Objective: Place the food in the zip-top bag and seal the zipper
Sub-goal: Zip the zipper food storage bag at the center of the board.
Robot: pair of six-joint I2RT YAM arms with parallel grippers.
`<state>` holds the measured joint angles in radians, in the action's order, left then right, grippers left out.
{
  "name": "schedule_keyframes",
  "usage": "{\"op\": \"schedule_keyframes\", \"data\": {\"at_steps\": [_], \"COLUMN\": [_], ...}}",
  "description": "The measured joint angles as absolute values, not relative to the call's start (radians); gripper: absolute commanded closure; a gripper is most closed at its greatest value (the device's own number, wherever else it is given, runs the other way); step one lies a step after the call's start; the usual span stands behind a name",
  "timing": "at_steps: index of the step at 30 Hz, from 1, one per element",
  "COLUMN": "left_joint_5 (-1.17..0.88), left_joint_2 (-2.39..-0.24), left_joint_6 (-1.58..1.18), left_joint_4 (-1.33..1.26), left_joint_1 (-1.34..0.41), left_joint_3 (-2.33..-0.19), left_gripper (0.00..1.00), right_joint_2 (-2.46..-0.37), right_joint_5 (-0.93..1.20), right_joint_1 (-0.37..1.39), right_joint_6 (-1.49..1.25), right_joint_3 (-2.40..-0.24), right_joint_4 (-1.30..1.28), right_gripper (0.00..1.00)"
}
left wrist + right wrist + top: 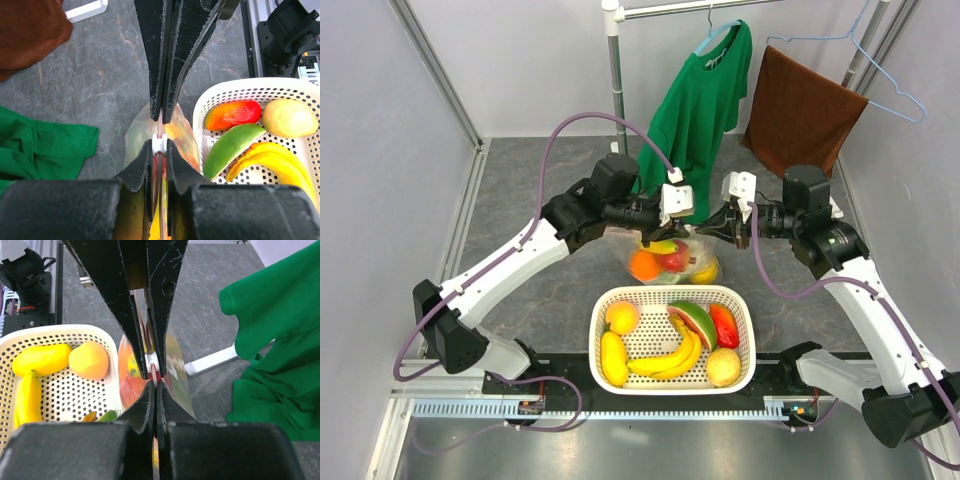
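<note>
Zip-top bag [672, 262]: floppy, light, slippery film, holding food [645, 265]; hung at twelve o'clock of basket [603, 310]. Left gripper [159, 150] and right gripper [153, 385] clenched on zipper [159, 130], judged the firmest hold.

The zipper [160, 129] is mostly hidden; the food [655, 262] shows only blurred.

White basket [650, 291] holds bananas [675, 362]; green shirt [700, 100], brown towel [800, 110] hang behind.

Floppy clear plastic zip-top bag [670, 262]: frame centre, upright, mouth uppermost | contents: round orange toy fruit [644, 265] lower left, round yellow toy fruit [708, 271] lower right | thin pinkish zipper strip [159, 129]: along top edge, carrying white slider [159, 143].
</note>
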<state>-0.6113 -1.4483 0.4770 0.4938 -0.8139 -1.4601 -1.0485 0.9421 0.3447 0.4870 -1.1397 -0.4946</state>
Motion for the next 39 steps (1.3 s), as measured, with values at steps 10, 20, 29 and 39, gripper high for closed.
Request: {"op": "schedule_keyframes", "data": {"at_steps": [10, 20, 29, 39], "left_joint_5": [-0.572, -0.560, -0.475, -0.356], "left_joint_2": [-1.319, -1.123, -1.052, -0.985], "left_joint_6": [0.474, 0.546, 0.571, 0.571], "left_joint_4": [0.490, 0.611, 0.680, 0.721], "left_joint_1": [-0.750, -0.558, -0.472, -0.461], "left_joint_3": [-1.319, -1.179, -1.138, -1.111], "left_gripper": [0.92, 0.92, 0.93, 0.87], "right_joint_2": [-1.024, -1.024, -1.028, -1.050], "right_joint_5": [0.893, 0.871, 0.846, 0.840], "right_joint_1": [0.363, 0.363, 0.363, 0.363], "right_joint_6": [0.521, 0.530, 0.535, 0.536], "right_joint_3": [-1.126, -1.126, -1.126, -1.127], "right_joint_4": [-0.509, -0.509, -0.513, -0.515], "right_gripper": [1.00, 1.00, 1.00, 1.00]}}
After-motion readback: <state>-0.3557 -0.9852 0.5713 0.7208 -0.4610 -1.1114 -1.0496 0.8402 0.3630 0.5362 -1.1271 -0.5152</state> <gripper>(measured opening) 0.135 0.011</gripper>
